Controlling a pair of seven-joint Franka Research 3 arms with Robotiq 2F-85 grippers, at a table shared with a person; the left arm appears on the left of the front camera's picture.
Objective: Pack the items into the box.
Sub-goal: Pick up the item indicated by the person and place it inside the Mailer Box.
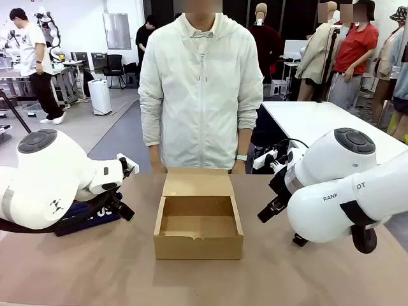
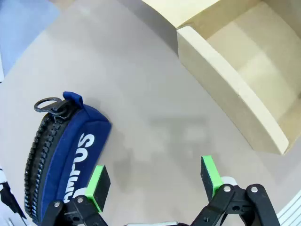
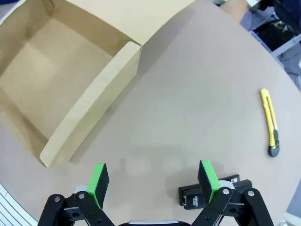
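Table (image 1: 299, 280) carries the box (image 1: 198, 246) at centre, flap folded back toward the person, cavity facing up and empty, so nothing is packed yet. Pouch (image 2: 70, 155) lies on its side left of the box, beneath the left gripper (image 2: 153, 176), whose jaws are spread wide and empty, probably the first pick. Right gripper (image 3: 153, 175) is also wide and empty, above the stapler (image 3: 188, 197). Utility knife (image 3: 270, 123) lies flat, apart from both.

I see the box (image 1: 198, 247) open on top, flap (image 1: 198, 183) folded back at the far side. Bare desk (image 2: 160, 94) runs between it and the pouch (image 2: 66, 155). The stapler (image 3: 189, 197) crowds one finger of my right pincer (image 3: 153, 169).
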